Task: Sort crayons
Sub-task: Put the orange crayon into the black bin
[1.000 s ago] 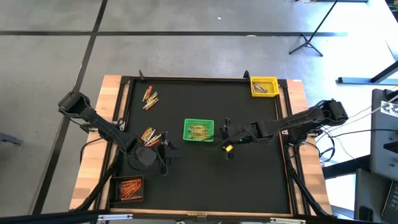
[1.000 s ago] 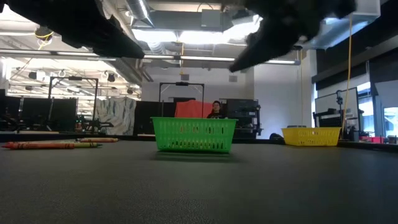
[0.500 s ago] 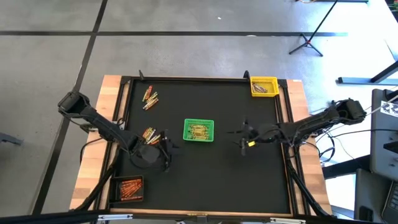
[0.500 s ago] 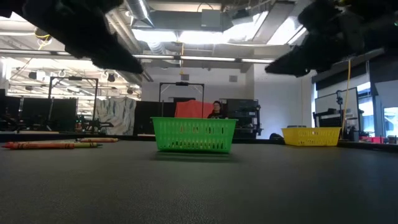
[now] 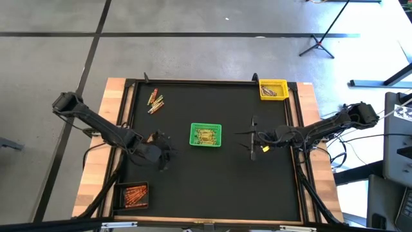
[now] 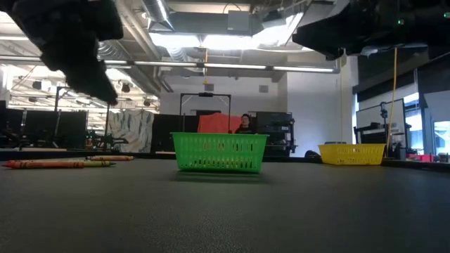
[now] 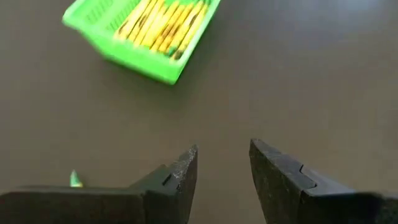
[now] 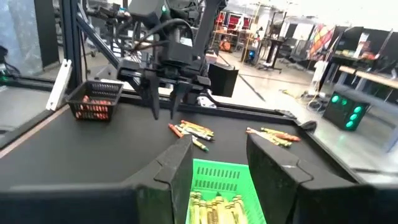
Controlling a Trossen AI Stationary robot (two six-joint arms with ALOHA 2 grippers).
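Note:
Loose crayons lie on the black mat in two small heaps: one at the far left [image 5: 156,101], also in the right wrist view [image 8: 273,134], and one beside my left gripper [image 8: 189,129]. The green basket [image 5: 206,135] in the middle holds yellow and green crayons. My left gripper [image 5: 162,154] hovers left of the basket, over the nearer heap, open and empty [image 7: 224,168]. My right gripper [image 5: 250,138] hovers right of the basket, open and empty [image 8: 217,155].
A yellow basket [image 5: 273,89] stands at the far right corner. A black basket with orange crayons [image 5: 134,194] stands at the near left corner. A raised frame edges the mat. A person shows in the room behind the table [image 6: 245,124].
My right gripper has drawn away from the green basket toward the table's right edge, staying above the mat. My left gripper has shifted a little toward the table's left and far edges, over the nearer crayon heap, and its arm has tipped more steeply down.

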